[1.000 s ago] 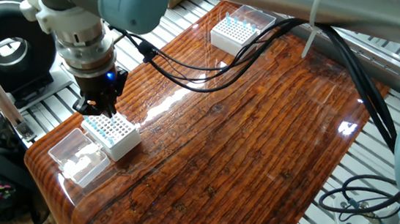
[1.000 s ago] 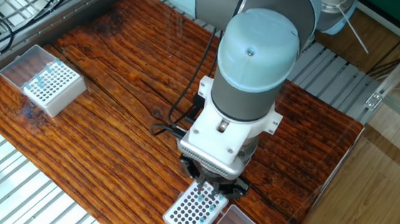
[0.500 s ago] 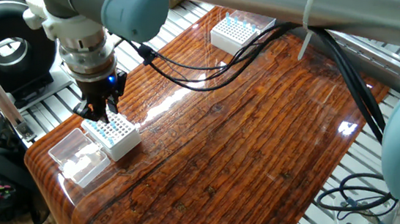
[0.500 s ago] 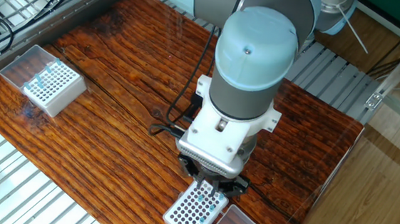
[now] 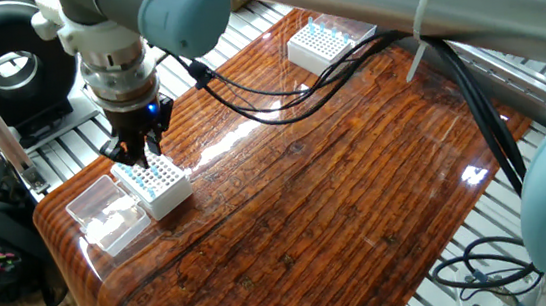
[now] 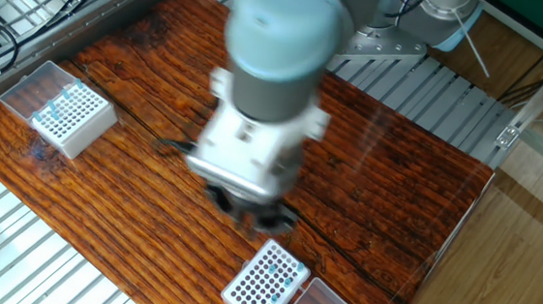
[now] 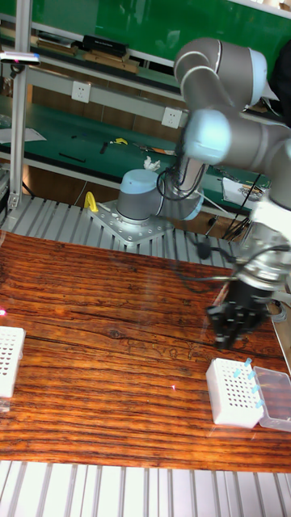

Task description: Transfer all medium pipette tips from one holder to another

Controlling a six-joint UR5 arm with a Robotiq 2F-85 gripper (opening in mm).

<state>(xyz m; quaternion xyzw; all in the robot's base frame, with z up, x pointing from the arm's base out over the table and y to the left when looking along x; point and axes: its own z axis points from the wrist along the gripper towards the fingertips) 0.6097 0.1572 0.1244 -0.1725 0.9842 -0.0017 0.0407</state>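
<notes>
Shows a glossy wooden table (image 5: 357, 195) set on a slatted aluminium base and taking up most of each fixed view. Shows next the grey and pale blue UR5 arm (image 7: 218, 73), reaching from its base behind the table down toward one end, with black cables trailing from the wrist.

Places the gripper (image 5: 132, 151) in one fixed view directly over the near white tip box (image 5: 161, 189), fingertips down among the top rows. Renders the same gripper (image 6: 247, 213) heavily blurred in the other fixed view, above the wood and apart from that box (image 6: 266, 281). Sets it (image 7: 230, 323) in the tall fixed view above and just beside the box (image 7: 234, 392), again blurred. Shows the fingers partly spread, with no tip plainly held.

Locates the far white tip box (image 6: 66, 116) at the opposite end of the table, well apart from the gripper. Puts a clear plastic case (image 5: 108, 211) touching the near box on its outer side.

Finds the medium pipette tips (image 5: 132, 172), with light blue tops, upright in grid holes along one edge of the near box. Finds further tips (image 6: 53, 111) standing in a small cluster in the far box.
</notes>
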